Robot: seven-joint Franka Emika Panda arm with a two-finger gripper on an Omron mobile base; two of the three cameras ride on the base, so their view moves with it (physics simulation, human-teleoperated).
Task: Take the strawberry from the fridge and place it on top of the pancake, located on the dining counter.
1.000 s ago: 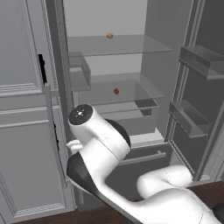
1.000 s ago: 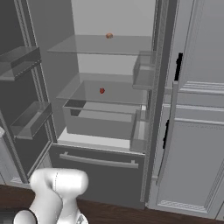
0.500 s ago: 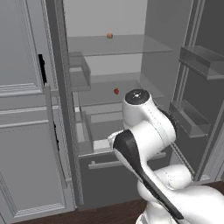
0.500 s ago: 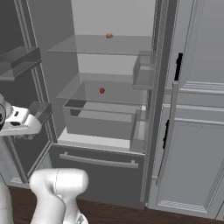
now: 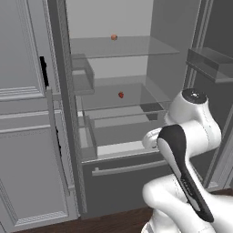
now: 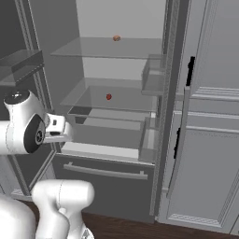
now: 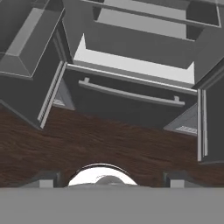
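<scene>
Fridge [image 5: 68, 136] open, both doors swung wide. Strawberry [image 5: 121, 95] resting on middle glass shelf [image 5: 132, 98]; orange-toned fruit [image 5: 113, 37] on shelf above. Gripper [image 7: 107, 178] aimed down at bottom drawer [image 7: 131, 103] and wood floor [image 7: 109, 146], fingertips spread well apart, holding nothing, well below strawberry level.

Left base view: from behind-left of arm, facing forward into open fridge [image 5: 150, 68], fairly near. Right base view: from behind-right, same open fridge [image 6: 88, 70] seen from opposite side. Shared: glass shelves, strawberry [image 5: 121, 95] [image 6: 108, 96], bottom drawer [image 5: 132, 175] [image 6: 107, 179]. Hand view: low, looking down at bottom drawer [image 7: 131, 103] and dark wood floor [image 7: 109, 146].
</scene>
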